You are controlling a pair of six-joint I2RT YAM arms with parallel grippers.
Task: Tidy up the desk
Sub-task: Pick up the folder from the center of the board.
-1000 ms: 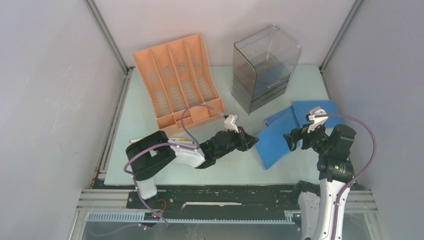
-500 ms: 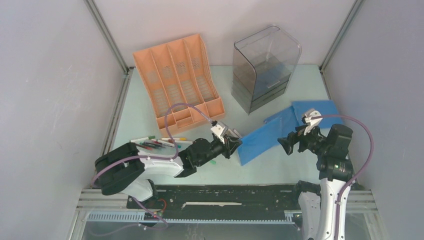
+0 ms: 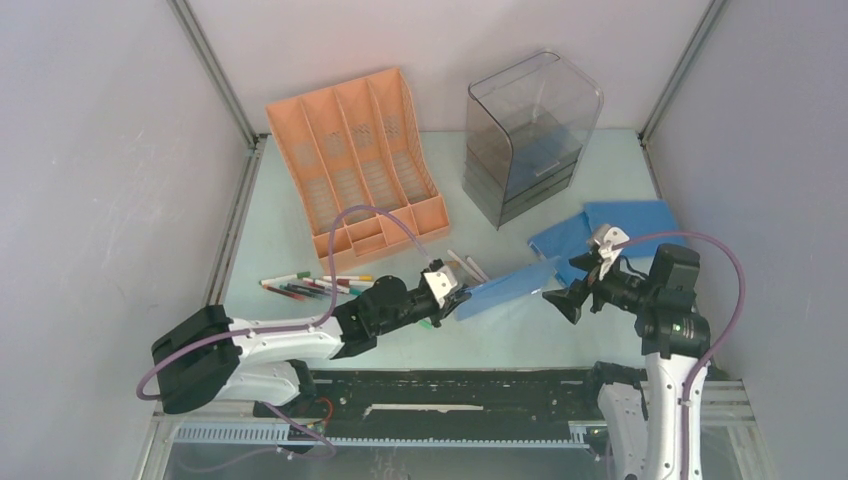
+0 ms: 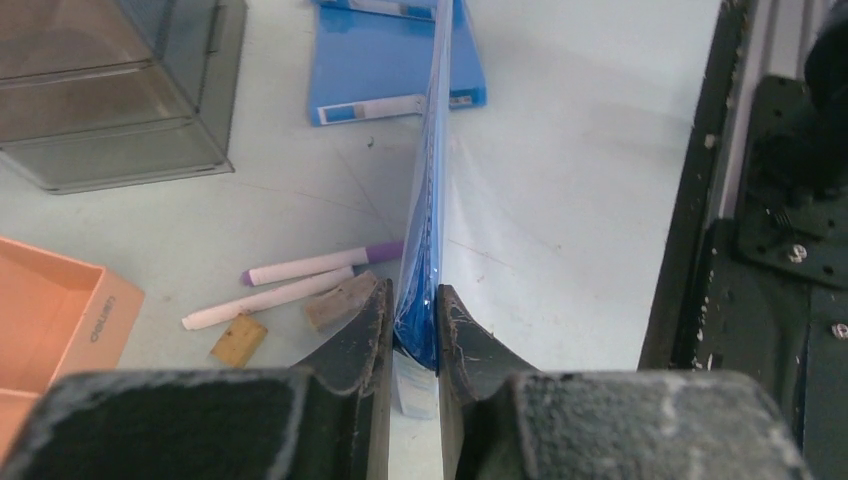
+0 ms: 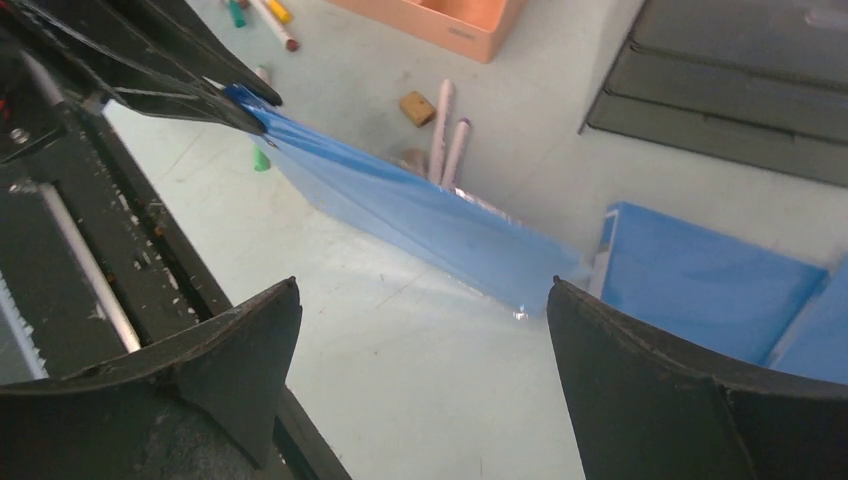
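Across the whole cell floor, item one: the desk (image 3: 290, 235), a large flat pale mint-green rectangular tabletop. Item two: my left gripper (image 4: 412, 300), pinched narrow on one end of a thin blue plastic folder (image 3: 505, 290) standing on edge at 5 o'clock from desk centre. Item three: my right gripper (image 3: 566, 285), jaws spread wide, holding nothing, just off the folder's 3 o'clock end. At 11 o'clock, orange slotted plastic file rack (image 3: 355, 160); at 1 o'clock, smoked transparent plastic drawer unit (image 3: 530, 135).
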